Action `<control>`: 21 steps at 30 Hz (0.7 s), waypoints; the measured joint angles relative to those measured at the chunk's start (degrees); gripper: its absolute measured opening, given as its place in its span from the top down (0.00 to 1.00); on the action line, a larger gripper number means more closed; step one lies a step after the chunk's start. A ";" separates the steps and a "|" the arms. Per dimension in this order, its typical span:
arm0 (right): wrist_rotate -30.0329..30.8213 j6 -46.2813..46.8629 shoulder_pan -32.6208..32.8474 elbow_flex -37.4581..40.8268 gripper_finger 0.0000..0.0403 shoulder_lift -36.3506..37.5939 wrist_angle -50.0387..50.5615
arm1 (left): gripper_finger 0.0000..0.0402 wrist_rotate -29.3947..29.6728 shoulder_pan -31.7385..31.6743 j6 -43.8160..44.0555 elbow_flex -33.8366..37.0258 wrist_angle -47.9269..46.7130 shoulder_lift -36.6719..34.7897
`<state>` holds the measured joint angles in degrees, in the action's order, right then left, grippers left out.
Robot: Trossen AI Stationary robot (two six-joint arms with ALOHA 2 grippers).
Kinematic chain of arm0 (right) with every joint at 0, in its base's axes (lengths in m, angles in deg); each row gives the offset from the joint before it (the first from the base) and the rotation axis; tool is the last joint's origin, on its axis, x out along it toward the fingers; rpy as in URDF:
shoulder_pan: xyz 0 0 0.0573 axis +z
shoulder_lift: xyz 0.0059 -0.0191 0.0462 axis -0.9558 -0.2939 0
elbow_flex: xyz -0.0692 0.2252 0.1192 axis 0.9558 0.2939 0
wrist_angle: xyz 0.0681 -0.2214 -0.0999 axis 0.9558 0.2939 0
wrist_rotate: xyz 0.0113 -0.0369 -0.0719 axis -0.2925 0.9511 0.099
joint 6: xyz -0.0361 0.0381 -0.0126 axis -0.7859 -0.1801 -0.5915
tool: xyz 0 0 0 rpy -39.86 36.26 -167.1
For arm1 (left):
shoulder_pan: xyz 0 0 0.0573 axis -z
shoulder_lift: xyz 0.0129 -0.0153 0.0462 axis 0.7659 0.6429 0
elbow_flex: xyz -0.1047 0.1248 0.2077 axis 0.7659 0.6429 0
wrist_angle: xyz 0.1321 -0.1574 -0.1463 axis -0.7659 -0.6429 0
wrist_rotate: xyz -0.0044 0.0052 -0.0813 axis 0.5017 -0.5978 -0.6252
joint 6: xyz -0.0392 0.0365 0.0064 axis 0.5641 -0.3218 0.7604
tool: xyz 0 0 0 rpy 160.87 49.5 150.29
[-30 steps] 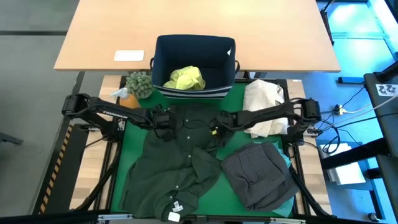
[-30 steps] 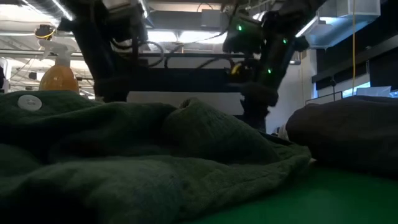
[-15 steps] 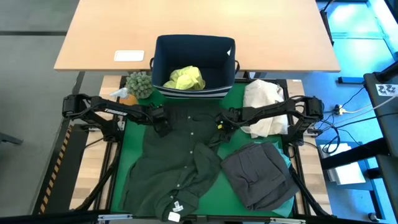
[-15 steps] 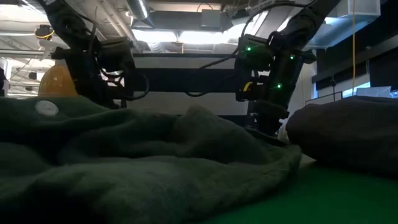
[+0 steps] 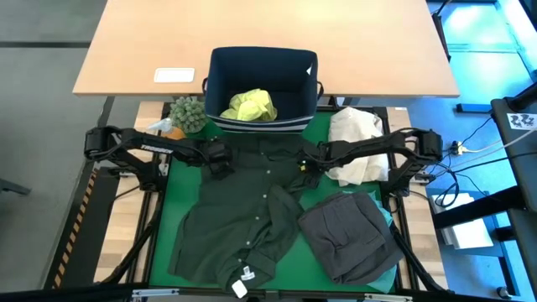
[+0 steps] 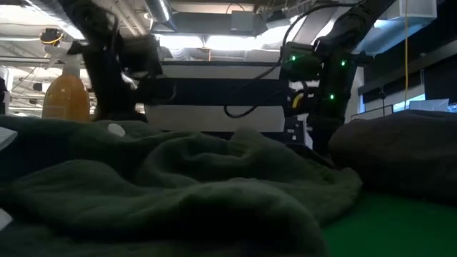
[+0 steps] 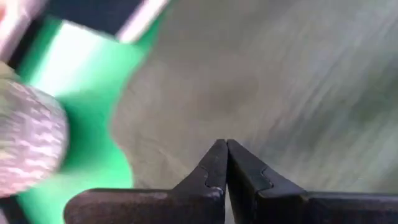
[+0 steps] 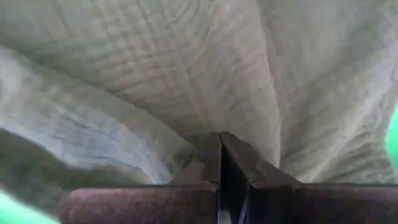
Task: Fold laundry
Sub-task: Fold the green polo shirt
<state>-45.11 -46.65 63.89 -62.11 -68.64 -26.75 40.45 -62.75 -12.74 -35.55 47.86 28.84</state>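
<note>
The dark olive shirt [image 5: 243, 222] lies spread on the green mat [image 5: 183, 183], its far edge just short of the navy bin [image 5: 262, 88]. Bare mat shows on the left side; the grey garment [image 5: 348, 235] and cream bundle [image 5: 354, 143] crowd the right. Both arms reach inward, low over the far edge. The left gripper [image 5: 220, 161] is shut but empty, and the right gripper [image 5: 304, 165] is pinched tight on the shirt's cloth.
</note>
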 joint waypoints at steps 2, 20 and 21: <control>-0.49 0.18 0.01 -0.07 0.99 1.94 -0.14 | 1.00 1.89 1.40 -0.04 -2.66 -3.42 -0.60; -5.58 -3.49 13.55 -0.28 0.99 7.84 -6.58 | 1.00 -0.38 29.39 8.92 -12.80 -8.64 -1.64; -5.59 -3.49 15.24 -0.28 0.99 7.84 -8.23 | 1.00 -0.56 31.85 10.49 -12.82 -8.01 -1.52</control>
<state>-50.70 -50.14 79.14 -62.40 -60.79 -34.98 39.89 -30.89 -2.24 -48.37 39.85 27.32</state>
